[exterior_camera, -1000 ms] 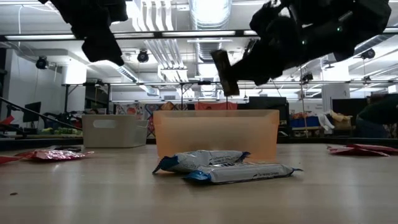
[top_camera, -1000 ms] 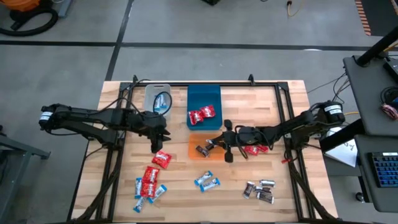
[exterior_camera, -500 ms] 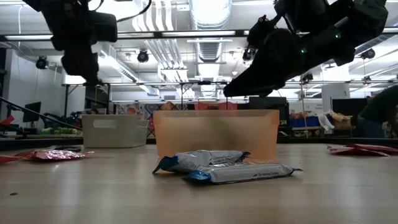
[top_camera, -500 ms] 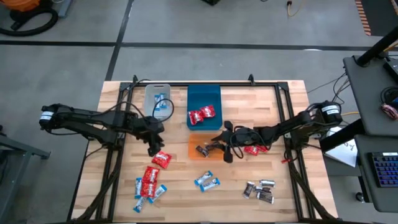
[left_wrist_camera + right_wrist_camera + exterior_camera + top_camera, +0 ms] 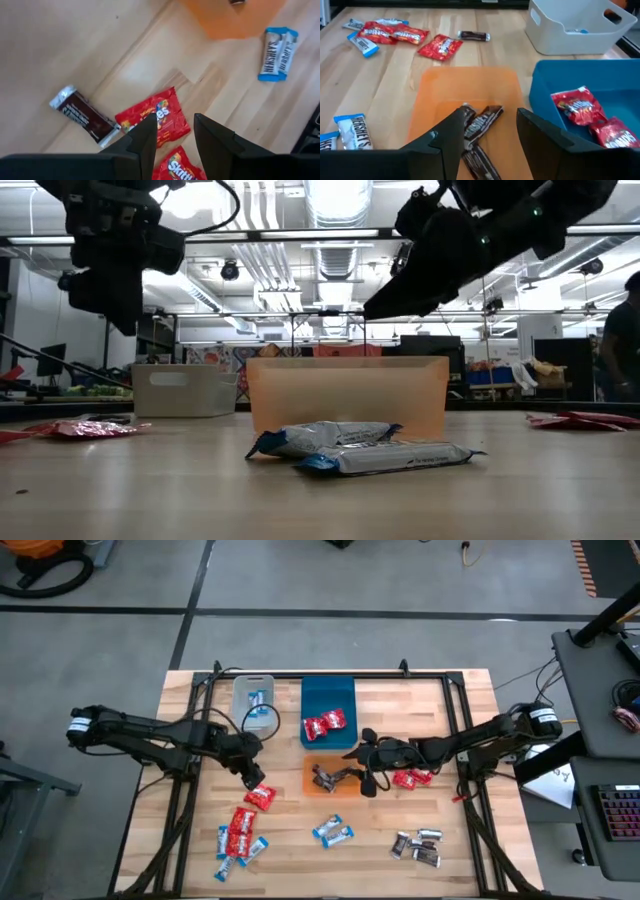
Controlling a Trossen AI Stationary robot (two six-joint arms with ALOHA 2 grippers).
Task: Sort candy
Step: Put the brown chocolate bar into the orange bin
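Observation:
My left gripper (image 5: 249, 777) hangs open over a red candy (image 5: 152, 118) that lies flat on the table next to a dark brown candy (image 5: 83, 117); nothing is between its fingers. My right gripper (image 5: 487, 137) stands open above the orange bin (image 5: 312, 768), where dark brown candies (image 5: 479, 125) lie on the floor of the bin. The blue bin (image 5: 328, 695) holds red candies (image 5: 325, 724). Blue-and-white candies lie in the clear bin (image 5: 254, 700).
Loose candy lies on the near half of the table: a red and blue-and-white cluster (image 5: 238, 835), a blue-and-white pair (image 5: 333, 831), a dark brown group (image 5: 417, 846), and red candies (image 5: 410, 778) under my right arm. Black frame rails (image 5: 180, 810) run along both table sides.
My right gripper has opened and let go of a dark brown candy, which has dropped into the orange bin. My left gripper has moved away from the clear bin toward the table's near edge and down toward the red candy.

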